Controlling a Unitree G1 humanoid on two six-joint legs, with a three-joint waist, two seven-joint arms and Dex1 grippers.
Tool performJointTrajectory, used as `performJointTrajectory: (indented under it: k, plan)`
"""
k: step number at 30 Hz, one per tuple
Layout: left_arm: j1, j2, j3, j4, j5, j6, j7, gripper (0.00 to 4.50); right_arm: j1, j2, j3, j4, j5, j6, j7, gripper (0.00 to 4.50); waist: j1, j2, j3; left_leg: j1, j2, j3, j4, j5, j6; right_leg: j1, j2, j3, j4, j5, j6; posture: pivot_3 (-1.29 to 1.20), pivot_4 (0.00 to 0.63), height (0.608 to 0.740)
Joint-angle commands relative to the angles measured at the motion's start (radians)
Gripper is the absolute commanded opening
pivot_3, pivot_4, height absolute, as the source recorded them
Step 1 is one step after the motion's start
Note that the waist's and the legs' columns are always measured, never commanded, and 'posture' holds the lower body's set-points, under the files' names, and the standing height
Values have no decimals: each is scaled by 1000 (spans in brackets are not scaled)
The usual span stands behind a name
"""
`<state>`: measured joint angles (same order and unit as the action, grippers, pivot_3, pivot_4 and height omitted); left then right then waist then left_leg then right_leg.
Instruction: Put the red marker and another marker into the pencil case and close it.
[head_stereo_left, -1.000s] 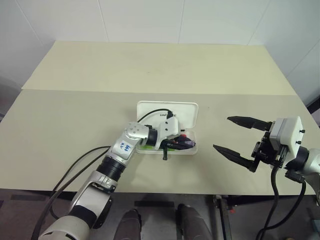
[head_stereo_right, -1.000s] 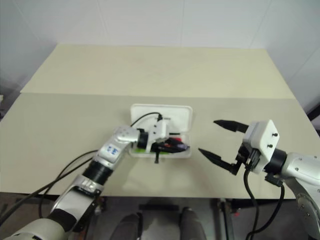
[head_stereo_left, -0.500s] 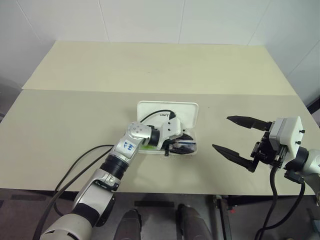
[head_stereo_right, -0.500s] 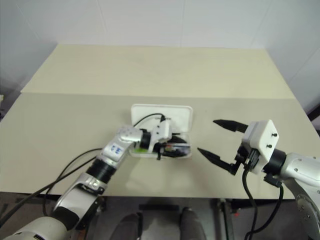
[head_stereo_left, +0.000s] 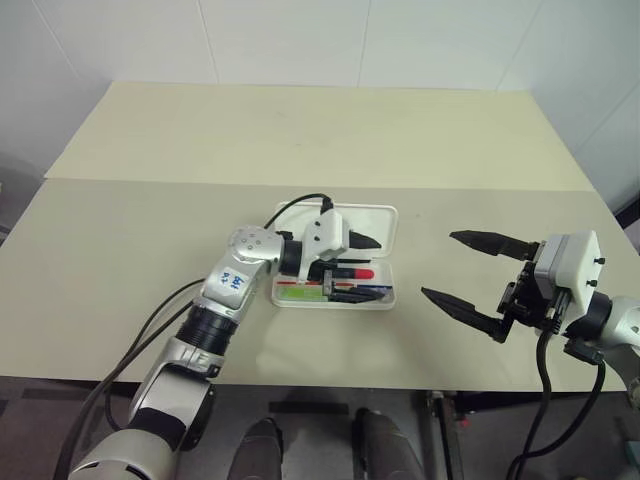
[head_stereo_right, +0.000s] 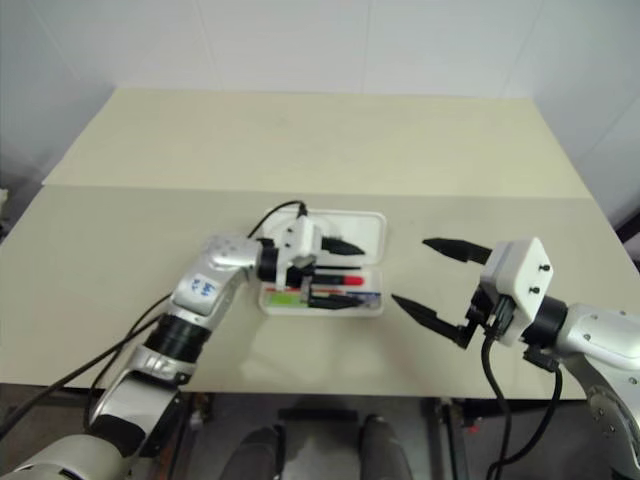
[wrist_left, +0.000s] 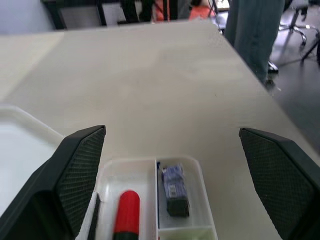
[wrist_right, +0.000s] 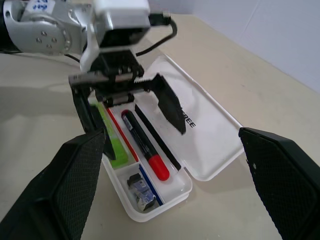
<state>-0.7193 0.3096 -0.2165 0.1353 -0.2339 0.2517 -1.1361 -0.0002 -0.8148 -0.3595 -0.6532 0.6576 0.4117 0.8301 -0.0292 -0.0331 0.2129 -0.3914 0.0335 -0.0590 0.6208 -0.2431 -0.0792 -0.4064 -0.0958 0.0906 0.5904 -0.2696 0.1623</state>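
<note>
My left gripper (head_stereo_left: 352, 268) hangs just above the open pencil case (head_stereo_left: 385, 300) at the centre of the head view, its black fingers spread wide and holding nothing. The red marker (wrist_right: 142, 144) lies lengthwise in the long compartment, red cap toward the small end pocket, so I judge it is placed. The green highlighter (wrist_right: 111, 138) lies beside it in the same tray, partly under one of my fingers. A small dark object (wrist_left: 173, 189) sits in the end pocket; what it is I cannot tell. The lid (wrist_right: 202, 131) lies flat on the cream table (head_stereo_left: 300, 130), hinged along the tray's far edge, so closing is what remains. My right gripper (head_stereo_left: 478, 282) waits at the right of the frame, wide open and empty, well apart from the case.
</note>
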Motion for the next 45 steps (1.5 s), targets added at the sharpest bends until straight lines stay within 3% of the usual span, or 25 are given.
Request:
performJointTrajectory:
  k: [1, 6, 9, 15, 20, 27, 38, 45]
  plan:
    - [55, 74, 94, -151, -117, 83, -22, 4476, -15, 8, -1, 8, 8, -26, 12, 4500, -4, 0, 0, 0, 0, 0, -1, 0, 0, 0, 0, 0, 0, 0, 0, 0, 150, 740]
    - [147, 183, 306, -192, -213, 108, 53, 4476, -54, 8, 35, 60, -1, -44, 41, 4500, 0, 0, 0, 1, 0, 0, 0, 0, 0, 0, 0, 0, 1, -1, -2, 0, 150, 740]
    - [174, 231, 403, -166, -257, 120, 80, 3865, -81, 8, 52, 92, -4, -57, 59, 4500, 1, 0, 0, 1, 0, 0, 1, 0, 0, 0, 0, 0, 1, -2, -4, 0, 150, 740]
    - [200, 302, 469, -62, -217, 14, 97, 1829, -155, 9, 88, 165, -10, -92, 119, 4500, 1, 0, 0, 1, 0, 0, 1, 0, 0, 1, 0, 0, 0, -2, -4, 0, 150, 740]
    - [158, 324, 440, 73, -139, -71, 154, 142, -208, 1, 120, 204, -5, -100, 179, 4500, 1, 0, 0, 1, 0, 0, 0, 0, 0, 0, 0, 0, 0, -1, -3, 0, 150, 740]
    - [36, 249, 370, 276, -42, -137, 267, 62, -245, 3, 143, 221, -20, -97, 196, 4500, 4, 0, 0, 0, 0, 0, 0, 0, 0, 1, 0, 0, 0, 2, 2, 0, 150, 740]
    - [-103, 111, 259, 470, 18, -211, 250, 62, -228, 11, 137, 192, -27, -91, 166, 4500, 3, 0, 0, 0, 0, 0, -1, 0, 0, 0, 0, -1, 1, 3, 5, 0, 150, 740]
    - [-128, 104, 259, 495, -5, -256, 184, 62, -213, 12, 128, 176, -22, -92, 151, 4500, 2, 0, 0, 0, 0, 0, -2, 0, 0, 0, 0, -1, 1, 3, 5, 0, 150, 740]
